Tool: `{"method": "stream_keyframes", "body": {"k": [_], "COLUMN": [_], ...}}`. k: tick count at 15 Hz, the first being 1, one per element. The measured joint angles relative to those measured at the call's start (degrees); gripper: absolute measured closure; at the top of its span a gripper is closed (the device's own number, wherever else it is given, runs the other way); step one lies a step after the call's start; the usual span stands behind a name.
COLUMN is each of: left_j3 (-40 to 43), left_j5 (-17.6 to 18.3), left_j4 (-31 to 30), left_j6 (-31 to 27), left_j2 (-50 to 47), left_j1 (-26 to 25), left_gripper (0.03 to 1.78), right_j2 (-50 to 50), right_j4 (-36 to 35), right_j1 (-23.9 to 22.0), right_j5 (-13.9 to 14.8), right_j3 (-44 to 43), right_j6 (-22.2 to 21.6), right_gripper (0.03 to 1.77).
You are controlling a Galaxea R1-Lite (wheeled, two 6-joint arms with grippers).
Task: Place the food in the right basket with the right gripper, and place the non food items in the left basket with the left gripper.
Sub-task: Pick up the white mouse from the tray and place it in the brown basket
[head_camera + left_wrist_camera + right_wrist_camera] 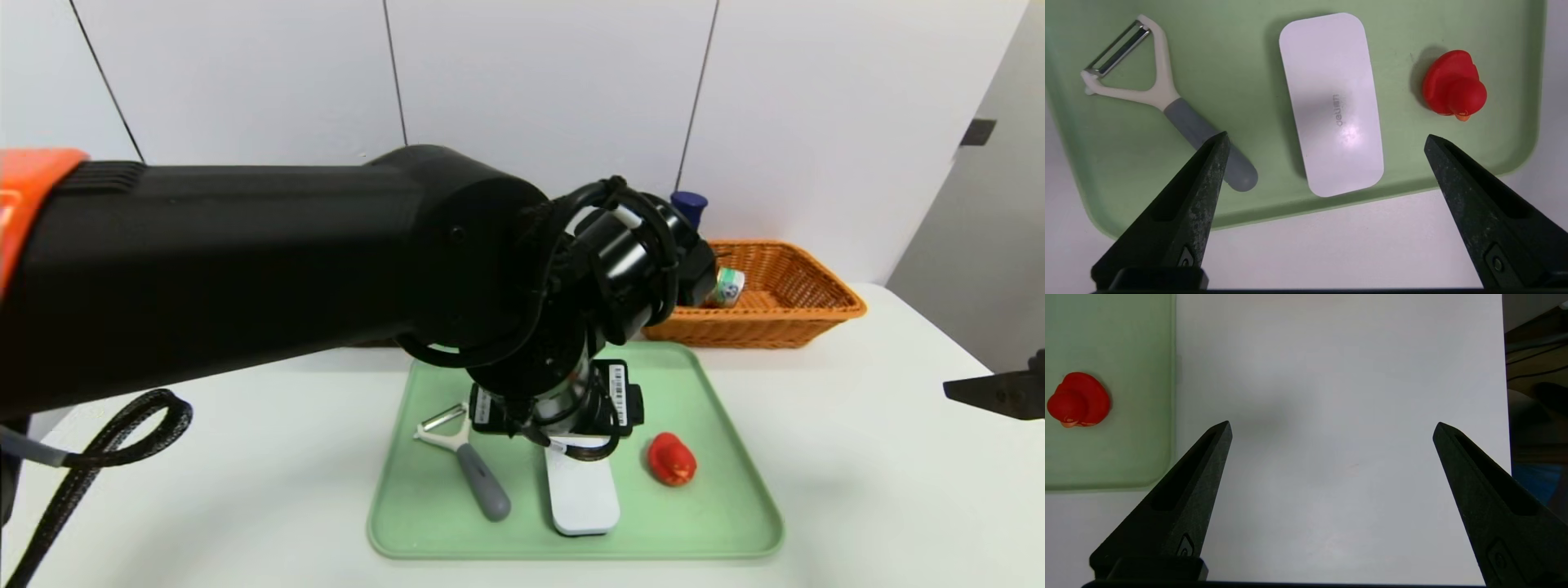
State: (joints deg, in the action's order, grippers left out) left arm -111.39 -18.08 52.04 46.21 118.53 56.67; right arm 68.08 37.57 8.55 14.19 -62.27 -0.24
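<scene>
My left gripper (1327, 139), over the tray (1274, 208), fingers wide apart, nothing held; spread to straddle the white case (1333, 106), probably. Peeler (1208, 134) and red toy (1453, 83) flank it. Right gripper (1332, 426) parked beside tray, fingers apart, empty.

My left arm (286, 253): thick matte-black tube, orange band (33, 188) at one end, glossy black wrist joints (633, 261), looping black cables (543, 318). Black housing (600, 398) bears white barcode labels (619, 394). Left gripper (1327, 136): tapered black fingers, scuffed, slotted, one screw (1497, 263) apiece. Right gripper (1333, 424): likewise black, tapered, slotted.
</scene>
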Motion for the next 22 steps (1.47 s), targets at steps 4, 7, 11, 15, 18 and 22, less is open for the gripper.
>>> {"method": "stream_keyframes", "body": {"k": [4,7,11,15,18,22], "left_j3": [-0.71,-0.74,-0.77,-0.77,-0.77,-0.77], "left_j5": [0.09,0.02,-0.17,-0.16,-0.17,-0.16], "left_j4": [-1.61,-2.07,-1.57,-2.02,-2.07,-2.13], "left_j6": [0.67,0.37,-0.51,-0.74,-0.71,-0.83], "left_j2": [3.33,4.96,6.72,8.2,8.9,9.67], "left_j1": [0.0,0.0,-0.04,-0.23,-0.34,-0.48], "left_gripper": [0.12,0.12,0.12,0.12,0.12,0.12], "right_j2": [-0.83,-0.98,-1.02,-1.0,-0.89,-0.89], "right_j4": [-0.01,-0.06,-0.09,-0.48,-0.83,-0.78], "right_j1": [-0.41,-0.76,-0.94,-1.16,-1.27,-1.28], "right_j5": [0.06,-0.02,-0.13,-0.22,-0.24,-0.28], "right_j3": [1.96,2.93,3.36,3.71,3.82,3.82], "right_j6": [-1.68,-1.68,-1.68,-1.66,-1.6,-1.66], "right_gripper": [0.1,0.1,0.1,0.1,0.1,0.1]}}
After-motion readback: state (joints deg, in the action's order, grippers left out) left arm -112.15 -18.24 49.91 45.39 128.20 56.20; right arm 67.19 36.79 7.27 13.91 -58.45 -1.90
